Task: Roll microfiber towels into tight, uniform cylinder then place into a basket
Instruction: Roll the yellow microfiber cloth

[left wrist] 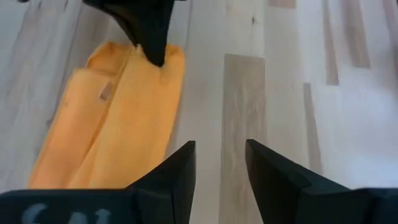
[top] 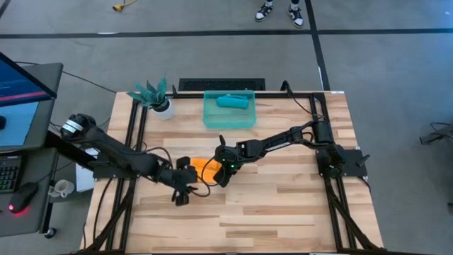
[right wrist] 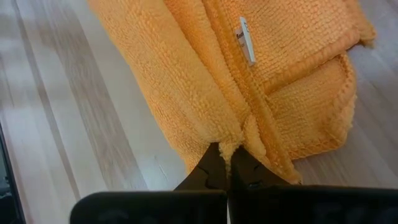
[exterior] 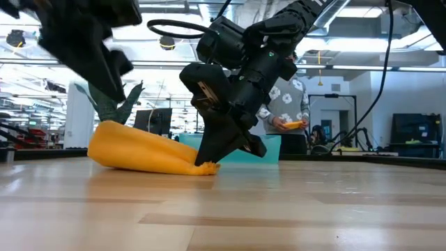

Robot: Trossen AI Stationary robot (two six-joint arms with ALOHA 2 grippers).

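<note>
The orange towel [top: 206, 165] lies as a loose, flattened roll on the table's middle, a white tag [right wrist: 245, 40] on its top. My right gripper [right wrist: 227, 163] is shut on the roll's right-hand end. My left gripper [left wrist: 221, 163] stands open above bare wood, near the roll's left end, with nothing between its fingers; it shows in the high view too [top: 182, 194]. The teal-green basket [top: 209, 119] stands at the far middle, and the teal-blue towel [top: 232, 101] lies rolled inside it. My right gripper pinches the edge of the orange roll's end [right wrist: 232, 145] between its two fingertips, where several layers bunch together. The fingers slant down from the table's right. The roll lies on the table, and the held end [exterior: 203, 166] is low against the wood.
A teal-leaved plant in a white pot [top: 161, 105] stands at the far left of the table. A person with an orange thing in hand [exterior: 289, 115] stands in the room beyond the table. Bare wood [top: 269, 212] spreads over the table's near half.
</note>
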